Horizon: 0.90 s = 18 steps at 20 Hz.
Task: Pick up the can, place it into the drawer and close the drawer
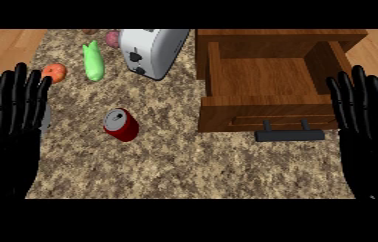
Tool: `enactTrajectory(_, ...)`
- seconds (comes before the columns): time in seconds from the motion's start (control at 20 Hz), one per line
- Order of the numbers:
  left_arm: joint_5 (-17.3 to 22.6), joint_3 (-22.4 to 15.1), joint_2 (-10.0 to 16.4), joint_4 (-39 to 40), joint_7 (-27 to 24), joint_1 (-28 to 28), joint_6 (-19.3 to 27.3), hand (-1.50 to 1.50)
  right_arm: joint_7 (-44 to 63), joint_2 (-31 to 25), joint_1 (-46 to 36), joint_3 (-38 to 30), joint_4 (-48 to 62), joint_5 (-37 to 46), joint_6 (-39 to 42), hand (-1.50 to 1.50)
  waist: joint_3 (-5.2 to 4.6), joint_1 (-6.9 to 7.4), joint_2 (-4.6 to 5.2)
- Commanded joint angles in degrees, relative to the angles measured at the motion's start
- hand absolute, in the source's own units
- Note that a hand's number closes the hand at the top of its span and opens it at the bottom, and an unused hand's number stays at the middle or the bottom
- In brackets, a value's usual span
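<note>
A red can (122, 125) with a silver top stands on the speckled counter (192, 161), left of centre. To its right, a wooden drawer (266, 78) is pulled open with nothing inside, its dark handle (290, 135) at the front. My left hand (21, 103) rests open at the left edge, fingers up, well left of the can. At the right edge my right hand (356, 108) rests open, fingers up, just right of the drawer front. Neither hand touches anything.
A white toaster (151, 51) lies at the back, left of the drawer. A green vegetable (93, 61) and an orange fruit (55, 72) sit at the back left. A reddish item (112, 38) shows behind the toaster.
</note>
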Motion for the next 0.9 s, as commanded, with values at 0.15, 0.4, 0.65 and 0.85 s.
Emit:
enactTrajectory(0.15,-3.2,-7.0,-4.6,6.9,-3.4,-5.9,0.8,-1.5,1.0,0.0,-3.9,-1.9,3.3,2.1,-1.5,-1.5,1.45,1.44,-1.16)
enactTrajectory(0.4,-8.8,-9.9,-6.3,9.9,13.4,-3.1,6.2,-1.5,14.1,0.4,2.4,-3.1,3.5,1.3,-3.9,-1.5,1.52,0.96,-1.12)
enactTrajectory(0.65,-9.7,-10.1,-5.7,7.3,23.0,-7.4,7.7,-1.5,12.7,0.6,8.5,-1.8,1.8,2.2,-2.5,-1.5,1.47,1.43,-1.27)
enactTrajectory(0.85,-13.3,-17.1,-6.5,4.8,23.0,-4.1,11.6,-1.5,14.1,1.4,8.5,-3.2,0.1,1.0,-2.5,-1.5,1.45,1.52,-1.27)
